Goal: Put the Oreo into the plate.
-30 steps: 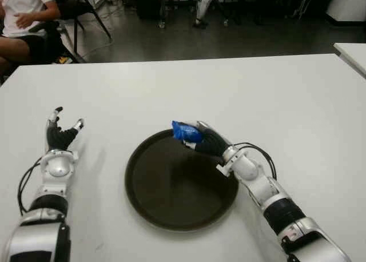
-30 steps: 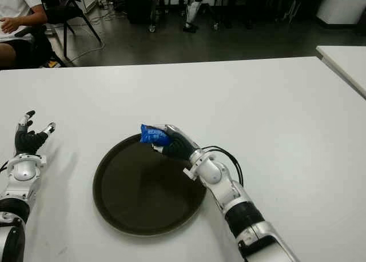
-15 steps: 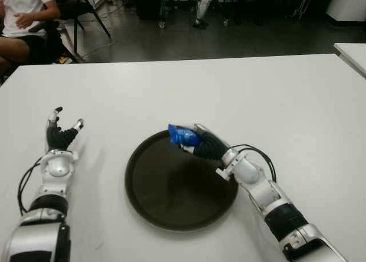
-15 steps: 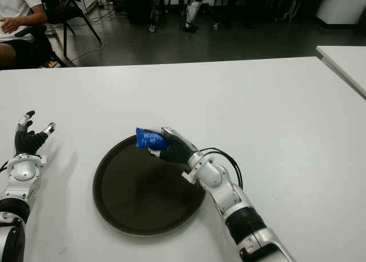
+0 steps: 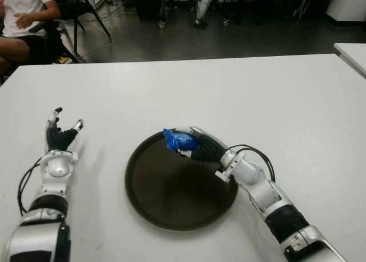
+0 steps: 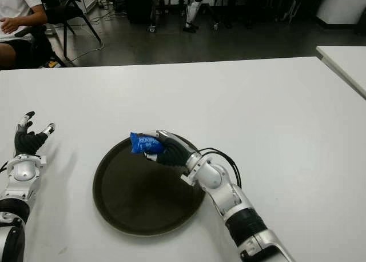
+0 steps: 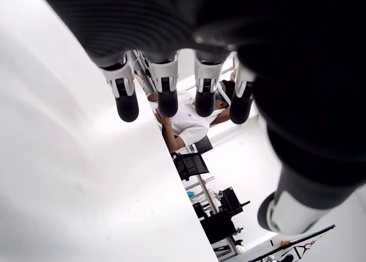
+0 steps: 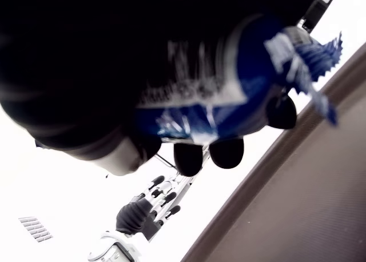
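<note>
A blue Oreo packet (image 5: pixel 175 139) is gripped in my right hand (image 5: pixel 191 145), held just above the far rim of the dark round plate (image 5: pixel 171 199). In the right wrist view the fingers curl around the blue wrapper (image 8: pixel 229 96), with the plate's brown surface (image 8: pixel 309 205) below it. My left hand (image 5: pixel 59 134) shows at the table's left side, well apart from the plate, its fingers (image 7: pixel 166 96) spread and holding nothing.
The white table (image 5: pixel 240 96) stretches around the plate. A seated person (image 5: pixel 23 16) is beyond the far left corner, with chairs and equipment on the dark floor behind. Another white table's corner (image 5: pixel 351 53) shows at the right.
My right hand has carried the Oreo packet leftward and slightly down, further over the plate's far rim. The left hand has not moved.
</note>
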{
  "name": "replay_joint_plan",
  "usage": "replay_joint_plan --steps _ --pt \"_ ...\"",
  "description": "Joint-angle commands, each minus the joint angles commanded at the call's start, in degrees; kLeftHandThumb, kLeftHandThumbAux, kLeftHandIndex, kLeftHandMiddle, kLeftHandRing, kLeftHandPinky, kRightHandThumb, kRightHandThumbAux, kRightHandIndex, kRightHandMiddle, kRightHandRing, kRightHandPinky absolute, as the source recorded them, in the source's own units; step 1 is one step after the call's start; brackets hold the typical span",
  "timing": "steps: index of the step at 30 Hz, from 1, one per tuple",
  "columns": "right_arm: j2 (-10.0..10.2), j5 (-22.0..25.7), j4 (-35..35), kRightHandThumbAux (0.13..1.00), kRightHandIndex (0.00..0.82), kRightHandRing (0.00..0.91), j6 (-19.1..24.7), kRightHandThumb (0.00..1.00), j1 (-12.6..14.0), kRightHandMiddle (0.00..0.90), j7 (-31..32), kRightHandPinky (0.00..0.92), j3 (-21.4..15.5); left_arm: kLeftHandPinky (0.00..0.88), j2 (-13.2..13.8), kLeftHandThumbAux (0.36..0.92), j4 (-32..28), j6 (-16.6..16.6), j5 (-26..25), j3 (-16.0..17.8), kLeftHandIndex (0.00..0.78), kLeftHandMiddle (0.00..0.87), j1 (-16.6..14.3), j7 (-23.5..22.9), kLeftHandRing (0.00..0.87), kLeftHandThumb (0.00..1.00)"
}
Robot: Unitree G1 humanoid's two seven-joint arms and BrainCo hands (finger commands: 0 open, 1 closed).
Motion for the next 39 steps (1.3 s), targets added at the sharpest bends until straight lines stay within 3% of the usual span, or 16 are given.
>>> replay_joint_plan --steps 15,32,33,34,35,36,37,39 --pt "0.2 -0.3 -0.1 0.712 0.439 0.861 0.6 0.726 0.1 0.865 -0.7 0.856 -0.4 0.0 -0.1 0.695 -0.7 -0.2 -0.2 0.0 0.006 0.001 0.3 -0.9 0.0 0.0" --pt "0.7 -2.0 3.5 0.715 0.439 0.842 -3.0 0.716 -0.9 0.843 -5.0 0.83 0.1 0.001 0.4 0.685 -0.3 -1.5 1.6 -1.3 0.0 0.0 0.6 0.5 0.0 0.0" --pt "0.9 -1.7 4.1 0.719 0.436 0.753 -3.5 0.708 -1.1 0.752 -4.7 0.738 0.1 0.003 0.3 0.683 -0.3 -1.5 1.4 -1.1 0.0 0.0 0.5 0.5 0.0 0.0" --pt "1.0 -1.4 4.7 0.726 0.426 0.608 -3.9 0.695 -1.2 0.609 -4.5 0.584 0.1 0.003 0.2 0.679 -0.2 -1.5 1.3 -1.0 0.0 0.0 0.5 0.5 0.0 0.0" --pt "1.1 -0.3 5.0 0.729 0.423 0.556 -4.0 0.69 -1.3 0.557 -3.2 0.528 0.1 0.003 0.0 0.677 -0.2 -1.4 1.0 -0.8 0.0 0.0 0.4 0.4 0.0 0.0" --pt "1.1 0.5 5.2 0.754 0.348 0.43 -4.0 0.441 -1.4 0.429 -2.3 0.398 0.0 0.002 -0.1 0.67 -0.2 -1.4 0.9 -0.6 0.0 0.0 0.4 0.3 0.0 0.0" --pt "1.1 1.0 5.3 0.771 0.299 0.35 -4.0 0.282 -1.4 0.347 -1.7 0.315 -0.1 0.001 -0.1 0.665 -0.2 -1.4 0.8 -0.5 0.0 0.0 0.3 0.3 0.0 0.0" --pt "1.6 4.1 6.5 0.759 0.215 0.24 -3.7 0.144 -2.0 0.24 2.6 0.21 0.0 0.0 -0.2 0.664 -0.2 -1.5 0.7 -0.4 0.0 0.0 0.4 0.2 0.0 0.0"
